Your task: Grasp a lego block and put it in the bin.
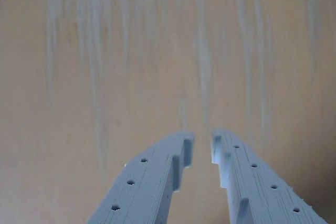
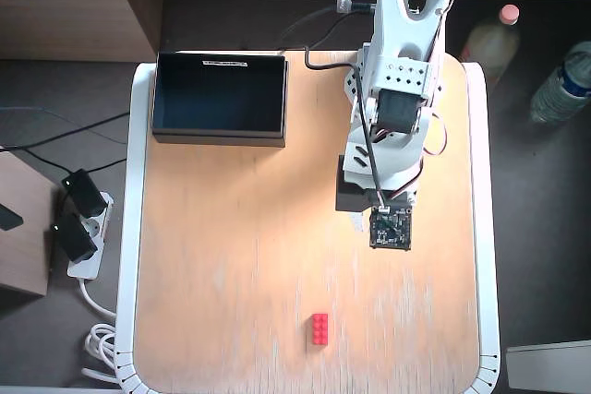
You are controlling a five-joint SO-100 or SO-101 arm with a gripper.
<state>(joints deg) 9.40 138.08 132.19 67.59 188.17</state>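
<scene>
**Operator:** What do my fingers have right now?

**Coach:** Nothing. In the wrist view the gripper [image 1: 202, 142] shows its two pale blue fingers [image 1: 157, 177] drawn close, with only a narrow slit between the tips, and nothing but bare wood in that slit. You'll need to spread them before you go down on anything.

**Operator:** Where's the brick from here?

**Coach:** Out of the wrist view entirely. Ahead of your fingertips there is only the streaked tabletop [image 1: 131, 66]. In the overhead view the red lego block [image 2: 319, 328] lies well beyond the gripper's end, toward the table's near edge and somewhat to the picture's left of the wrist camera board [image 2: 391, 227]. It lies alone, long side running away from the arm.

**Operator:** So how do I approach?

**Coach:** My advice: reach forward and swing slightly toward that side until the block appears between your tips in the wrist view. Open wide first, then descend so one finger stands on each long side, pinching across the short width. It's small and light, so I'd expect a tip that lands on the studs to push it away.

**Operator:** And the bin?

**Coach:** The black bin [image 2: 220, 126] sits behind your fingers, at the far corner beside the arm's base, well apart from the block. You'll carry back across most of the table.
</scene>
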